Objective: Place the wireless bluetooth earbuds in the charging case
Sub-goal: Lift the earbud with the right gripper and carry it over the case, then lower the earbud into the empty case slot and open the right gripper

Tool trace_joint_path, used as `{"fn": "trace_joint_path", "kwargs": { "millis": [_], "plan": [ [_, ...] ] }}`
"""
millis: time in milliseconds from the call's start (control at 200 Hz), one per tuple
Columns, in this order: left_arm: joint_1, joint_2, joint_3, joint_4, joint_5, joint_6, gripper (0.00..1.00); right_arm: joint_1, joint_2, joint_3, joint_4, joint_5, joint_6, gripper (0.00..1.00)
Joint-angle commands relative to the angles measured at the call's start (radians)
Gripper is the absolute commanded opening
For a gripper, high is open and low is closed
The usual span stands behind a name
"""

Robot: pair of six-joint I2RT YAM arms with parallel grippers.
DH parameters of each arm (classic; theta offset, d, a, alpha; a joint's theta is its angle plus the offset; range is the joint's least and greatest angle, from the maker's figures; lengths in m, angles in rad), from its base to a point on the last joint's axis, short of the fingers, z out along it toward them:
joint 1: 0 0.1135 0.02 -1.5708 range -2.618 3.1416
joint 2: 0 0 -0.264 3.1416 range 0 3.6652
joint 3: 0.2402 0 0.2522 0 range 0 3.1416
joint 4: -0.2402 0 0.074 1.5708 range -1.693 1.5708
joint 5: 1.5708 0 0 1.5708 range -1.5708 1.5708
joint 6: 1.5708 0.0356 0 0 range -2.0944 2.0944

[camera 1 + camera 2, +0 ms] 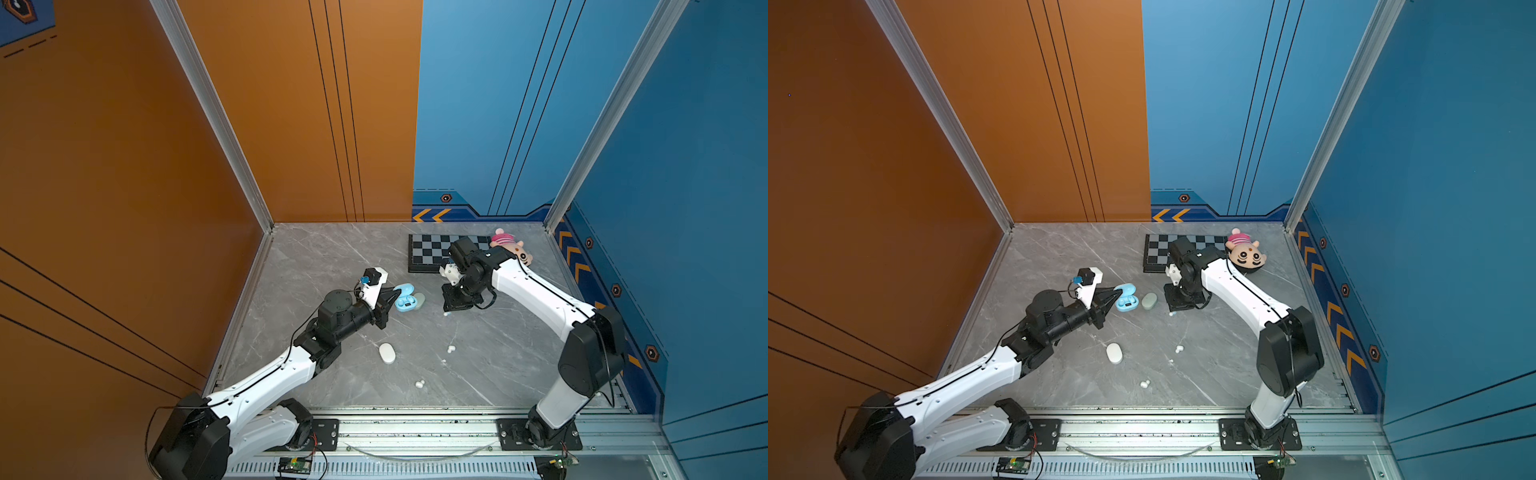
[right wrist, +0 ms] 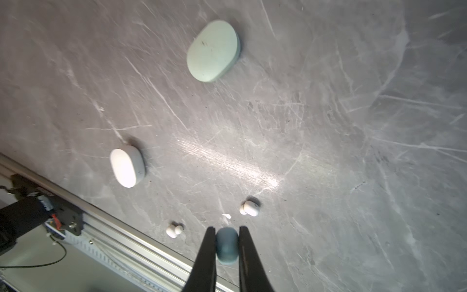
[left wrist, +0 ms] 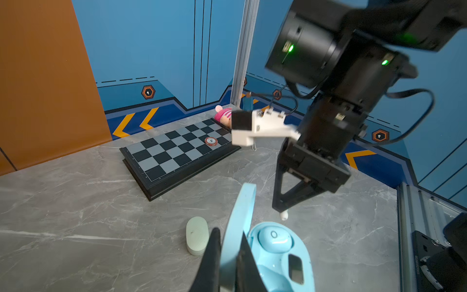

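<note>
Grey marble desk (image 1: 332, 257), scratched; orange wall (image 1: 124, 145) left, blue wall (image 1: 519, 104) back and right; left gripper (image 3: 228, 235) pinching blue case lid (image 3: 242, 207); right gripper (image 2: 227, 230) pinching bud (image 2: 227, 246).

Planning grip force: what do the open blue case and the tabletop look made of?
The open blue case: glossy hard plastic, likely; light glints on its smooth moulded surface. The tabletop: grey marble-look slab, white veins and fine scratches; stone or laminate, cannot tell.

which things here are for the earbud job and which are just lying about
Job: blue case, green case, white case, bud in right gripper, loose white buds.
Lying about: chessboard, plush toy, chip.
</note>
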Motion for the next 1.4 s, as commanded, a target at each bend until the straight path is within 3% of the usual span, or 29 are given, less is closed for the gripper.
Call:
{"fn": "trace_joint_path", "kwargs": {
  "millis": [0,205,726,1391],
  "plan": [
    [-0.010,0.047,0.049,0.080,-0.012,0.005,0.00,-0.006,-0.052,0.045,-0.060,-0.106,0.062,0.09],
    [-0.016,0.127,0.095,0.109,-0.001,0.002,0.00,0.023,-0.099,0.122,-0.060,-0.165,0.128,0.09],
    [-0.045,0.143,0.119,0.109,-0.038,0.011,0.00,0.124,-0.016,0.336,-0.057,-0.137,0.189,0.10],
    [-0.053,0.121,0.129,0.109,-0.043,0.020,0.00,0.168,0.039,0.350,-0.057,-0.026,0.165,0.12]
  ]
}}
